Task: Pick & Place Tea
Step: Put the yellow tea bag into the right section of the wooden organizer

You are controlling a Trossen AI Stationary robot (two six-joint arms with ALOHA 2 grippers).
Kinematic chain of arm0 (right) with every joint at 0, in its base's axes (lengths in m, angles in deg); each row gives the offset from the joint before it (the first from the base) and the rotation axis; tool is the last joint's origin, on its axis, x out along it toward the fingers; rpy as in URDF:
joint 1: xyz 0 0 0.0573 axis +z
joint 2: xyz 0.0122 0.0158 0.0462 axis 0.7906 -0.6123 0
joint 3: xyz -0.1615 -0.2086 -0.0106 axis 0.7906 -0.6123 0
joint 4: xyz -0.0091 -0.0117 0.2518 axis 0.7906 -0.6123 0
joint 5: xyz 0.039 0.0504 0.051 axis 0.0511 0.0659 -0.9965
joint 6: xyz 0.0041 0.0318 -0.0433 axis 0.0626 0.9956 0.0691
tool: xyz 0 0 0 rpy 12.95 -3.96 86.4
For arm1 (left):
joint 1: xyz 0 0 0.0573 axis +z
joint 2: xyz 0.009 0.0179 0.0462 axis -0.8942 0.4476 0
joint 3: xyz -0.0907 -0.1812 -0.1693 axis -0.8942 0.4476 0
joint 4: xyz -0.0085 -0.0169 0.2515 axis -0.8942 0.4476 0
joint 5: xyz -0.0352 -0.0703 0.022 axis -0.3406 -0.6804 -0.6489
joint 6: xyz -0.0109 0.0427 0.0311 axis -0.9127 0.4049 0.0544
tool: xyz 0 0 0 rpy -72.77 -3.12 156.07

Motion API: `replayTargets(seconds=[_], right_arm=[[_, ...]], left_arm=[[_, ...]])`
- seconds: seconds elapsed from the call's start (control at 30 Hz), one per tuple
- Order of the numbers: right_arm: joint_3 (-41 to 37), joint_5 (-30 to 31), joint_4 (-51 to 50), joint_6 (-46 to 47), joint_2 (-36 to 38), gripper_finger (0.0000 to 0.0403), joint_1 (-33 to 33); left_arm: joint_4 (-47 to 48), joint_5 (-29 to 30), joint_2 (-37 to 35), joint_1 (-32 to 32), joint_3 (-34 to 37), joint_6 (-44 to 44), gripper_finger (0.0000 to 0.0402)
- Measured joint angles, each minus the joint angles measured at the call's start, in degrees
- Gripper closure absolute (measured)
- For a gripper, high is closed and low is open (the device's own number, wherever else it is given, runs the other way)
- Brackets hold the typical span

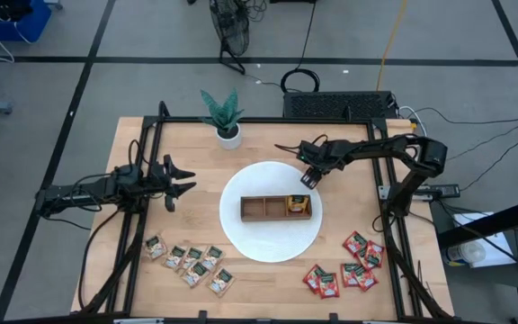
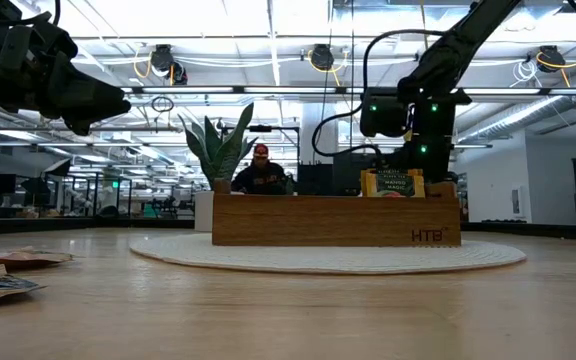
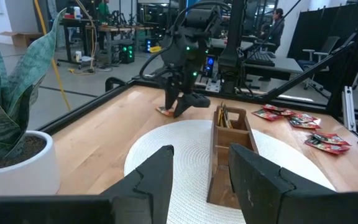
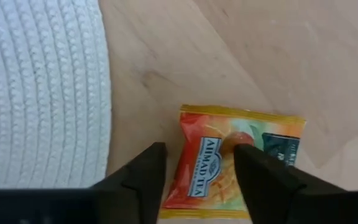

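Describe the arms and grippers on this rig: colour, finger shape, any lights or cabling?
Both arms are black, slim jointed links with black cables along them. The left gripper has two broad, matte black wedge fingers. The right gripper has the same dark angular fingers; green indicator lights glow on its wrist housing in the low view.

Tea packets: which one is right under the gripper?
The lone orange-yellow sachet on bare wood beside the white mat, below the right gripper; the others lie in piles.

The right hand [image 1: 308, 179] covers the orange-yellow sachet [image 4: 232, 163] from above. In the right wrist view, the gripper's fingers hide part of that sachet.
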Motion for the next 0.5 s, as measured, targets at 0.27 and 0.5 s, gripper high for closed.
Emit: replayTargets(seconds=[0.27,0.5], right_arm=[[-0.11,-0.16,-1.57,-1.45,-0.11,0.0386,0.04],[-0.56,4.72,-4.52,-2.64,2.57,0.0396,4.38]], left_arm=[[0.00,0.00,0.00,0.00,0.00,-0.02,0.0245],[-0.01,0.00,0.00,-0.01,0.00,0.00,0.0245]])
